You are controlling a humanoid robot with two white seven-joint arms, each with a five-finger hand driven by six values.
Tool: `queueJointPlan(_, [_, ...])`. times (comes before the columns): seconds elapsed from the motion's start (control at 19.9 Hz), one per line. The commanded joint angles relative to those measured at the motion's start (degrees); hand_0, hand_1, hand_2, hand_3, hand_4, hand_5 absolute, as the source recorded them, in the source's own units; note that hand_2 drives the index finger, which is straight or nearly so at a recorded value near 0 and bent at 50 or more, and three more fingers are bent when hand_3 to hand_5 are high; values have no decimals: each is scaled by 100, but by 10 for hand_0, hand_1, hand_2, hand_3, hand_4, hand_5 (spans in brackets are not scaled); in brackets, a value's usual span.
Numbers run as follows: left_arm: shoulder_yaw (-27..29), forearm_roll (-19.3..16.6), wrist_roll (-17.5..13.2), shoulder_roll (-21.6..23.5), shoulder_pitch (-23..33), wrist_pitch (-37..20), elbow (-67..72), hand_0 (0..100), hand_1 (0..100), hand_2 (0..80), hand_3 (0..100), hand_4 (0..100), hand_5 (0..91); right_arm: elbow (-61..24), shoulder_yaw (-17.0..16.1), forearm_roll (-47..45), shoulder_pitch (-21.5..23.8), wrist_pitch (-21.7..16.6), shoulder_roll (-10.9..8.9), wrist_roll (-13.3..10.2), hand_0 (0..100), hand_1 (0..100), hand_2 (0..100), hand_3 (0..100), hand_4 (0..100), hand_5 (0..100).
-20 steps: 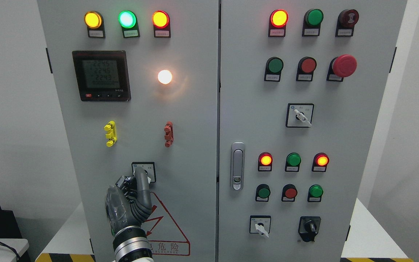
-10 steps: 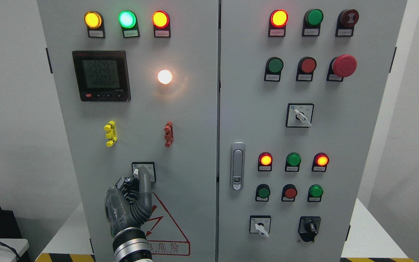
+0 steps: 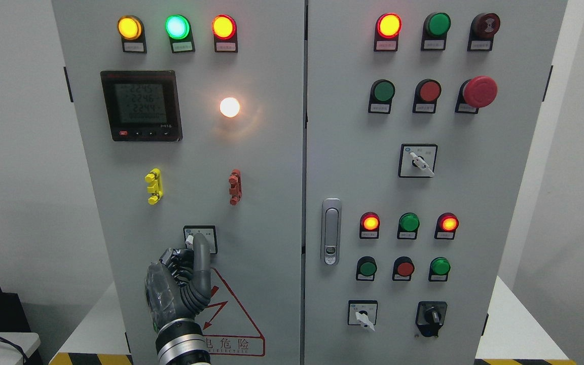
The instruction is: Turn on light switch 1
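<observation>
A small square rotary switch [image 3: 200, 238] sits low on the cabinet's left door [image 3: 261, 167]. My left hand [image 3: 190, 256] comes up from the bottom edge left of the middle. Its grey index finger [image 3: 202, 258] points straight up and lies over the switch's middle, hiding the knob. The other fingers are curled into the palm and hold nothing. Above the switch a round white lamp [image 3: 229, 107] glows. The right hand is out of view.
A black meter [image 3: 141, 105] and three lit lamps [image 3: 176, 27] are on the upper left door. Yellow [image 3: 153, 185] and red [image 3: 234, 186] clips stick out above the switch. The right door carries a handle [image 3: 331, 231], buttons, selector switches and a red emergency stop [image 3: 480, 91].
The index fingertip slid slightly right across the switch face and the hand dropped a little. The lamps look the same.
</observation>
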Motion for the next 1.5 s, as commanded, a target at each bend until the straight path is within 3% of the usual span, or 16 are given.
queueJointPlan(0.0, [10,-2,-2,51,99,-37,-68,230,272,622,816,878,807,0,0,-97,0,-5,1,-5,120,389,0,0,0,0])
queueJointPlan(0.35, [45,-2,-10,130,459,-713,-103,229,272,628,825,883,813,0,0,-97,0,4,1,-5,120,389,0,0,0,0])
queueJointPlan(0.6, [378,-11,-203,297,1126,-1424,-138,227,277,639,835,890,815,0,0,-97,0,-5,1,-5,120,389,0,0,0,0])
queueJointPlan(0.75, [913,-2,-729,481,1828,-2381,-59,230,277,643,842,894,816,0,0,-97,0,-5,1,-5,120,389,0,0,0,0])
queueJointPlan(0.95, [1889,-2,-1669,526,2856,-3321,212,240,232,608,880,895,771,0,0,-97,0,-5,1,-5,120,389,0,0,0,0])
queueJointPlan(1.1, [2741,-2,-2268,552,3595,-4498,914,225,188,561,873,881,721,0,0,-97,0,-5,1,-5,120,389,0,0,0,0])
queueJointPlan(1.35, [4165,42,-2848,543,4036,-5528,2337,192,124,464,699,779,548,0,0,-97,0,4,1,-5,120,389,0,0,0,0])
queueJointPlan(1.45, [4675,42,-2998,543,4045,-5854,3057,194,100,386,611,703,470,0,0,-97,0,-5,1,-5,120,389,0,0,0,0])
